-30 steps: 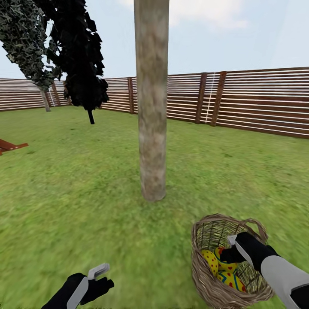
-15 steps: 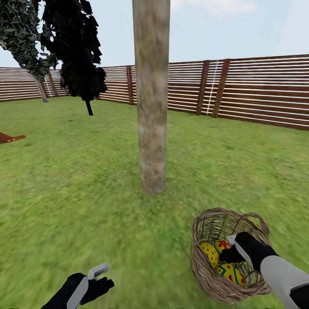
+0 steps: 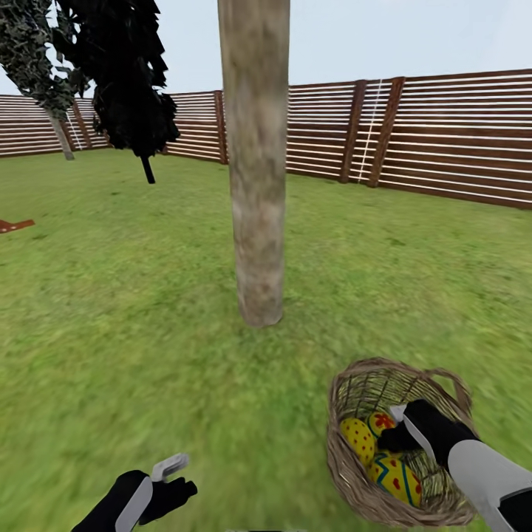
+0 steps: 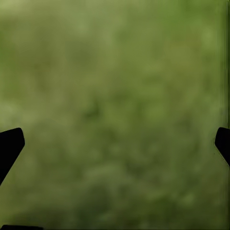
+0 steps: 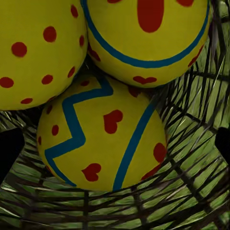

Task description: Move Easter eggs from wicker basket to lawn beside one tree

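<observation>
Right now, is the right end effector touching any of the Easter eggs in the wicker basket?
Apart. In the right wrist view the zigzag egg lies between the open fingertips with basket weave showing on either side. The right end effector hangs inside the wicker basket.

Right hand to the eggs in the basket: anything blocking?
Nothing visible. The right hand sits inside the brown woven wicker basket, beside its arched handle, jaws open. The yellow red-dotted eggs lie straight ahead in the right wrist view, with no weave or handle across them.
</observation>
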